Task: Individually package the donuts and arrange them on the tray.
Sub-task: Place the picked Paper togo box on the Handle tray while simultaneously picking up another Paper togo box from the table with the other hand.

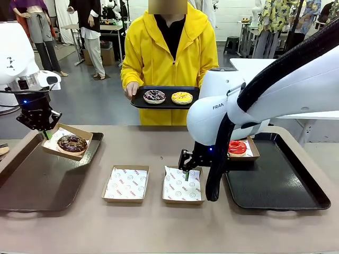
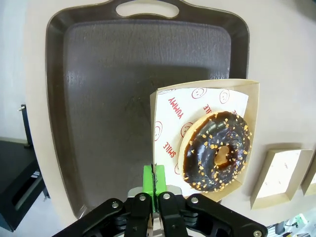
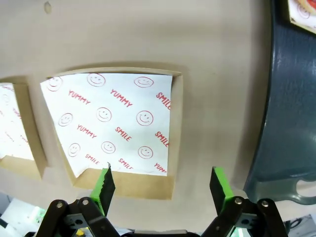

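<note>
Left of frame: pinching the box (image 2: 165, 98) wall with the left gripper (image 2: 154, 178), pads pressed on cardboard, sprinkled chocolate donut (image 2: 217, 150) inside, just right of the fingers, at the tray (image 2: 98, 98) corner. Lower centre: right gripper (image 3: 162, 178) spread wide, straddling the empty box (image 3: 176, 123) edge.

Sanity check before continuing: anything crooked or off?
The paper liner in the empty box under the open right gripper lies rotated, leaving bare cardboard along one wall. Nothing spilled or damaged.

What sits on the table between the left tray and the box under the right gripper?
One empty paper-lined box, flat on the table, between the left tray and the box under the right gripper; front view.
</note>
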Tool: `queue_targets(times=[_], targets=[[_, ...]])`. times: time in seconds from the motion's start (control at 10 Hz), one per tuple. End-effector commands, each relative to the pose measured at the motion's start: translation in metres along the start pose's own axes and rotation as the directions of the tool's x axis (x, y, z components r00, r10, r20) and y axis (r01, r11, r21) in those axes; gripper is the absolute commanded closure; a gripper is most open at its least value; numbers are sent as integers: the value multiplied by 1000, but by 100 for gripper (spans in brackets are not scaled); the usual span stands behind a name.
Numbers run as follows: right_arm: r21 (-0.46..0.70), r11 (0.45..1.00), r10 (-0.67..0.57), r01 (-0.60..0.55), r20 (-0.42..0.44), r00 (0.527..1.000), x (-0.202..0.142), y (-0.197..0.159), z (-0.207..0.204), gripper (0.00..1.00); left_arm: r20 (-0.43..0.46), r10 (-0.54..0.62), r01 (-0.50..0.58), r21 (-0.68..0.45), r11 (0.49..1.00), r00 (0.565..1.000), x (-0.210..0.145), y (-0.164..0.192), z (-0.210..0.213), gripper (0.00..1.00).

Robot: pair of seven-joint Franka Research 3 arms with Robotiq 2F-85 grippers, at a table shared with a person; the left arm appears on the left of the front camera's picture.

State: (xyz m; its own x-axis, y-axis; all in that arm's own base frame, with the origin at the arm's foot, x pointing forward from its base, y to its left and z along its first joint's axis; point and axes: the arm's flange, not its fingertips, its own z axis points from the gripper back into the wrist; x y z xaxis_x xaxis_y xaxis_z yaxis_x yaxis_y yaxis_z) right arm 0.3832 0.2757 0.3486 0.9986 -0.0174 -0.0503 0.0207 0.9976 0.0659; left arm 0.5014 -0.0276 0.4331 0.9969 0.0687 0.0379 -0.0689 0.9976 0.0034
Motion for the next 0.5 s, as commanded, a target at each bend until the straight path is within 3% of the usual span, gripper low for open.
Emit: queue_targets(times=[0.0, 0.4], targets=[[-12, 1000, -24, 24, 34, 999, -4, -8, -6, 0, -18, 4, -4, 1, 1000, 1000, 12, -3, 0, 99], [-9, 1000, -19, 19, 25, 1000, -6, -11, -15, 0, -33, -25, 26, 21, 999, 999, 29, -6, -8, 99]])
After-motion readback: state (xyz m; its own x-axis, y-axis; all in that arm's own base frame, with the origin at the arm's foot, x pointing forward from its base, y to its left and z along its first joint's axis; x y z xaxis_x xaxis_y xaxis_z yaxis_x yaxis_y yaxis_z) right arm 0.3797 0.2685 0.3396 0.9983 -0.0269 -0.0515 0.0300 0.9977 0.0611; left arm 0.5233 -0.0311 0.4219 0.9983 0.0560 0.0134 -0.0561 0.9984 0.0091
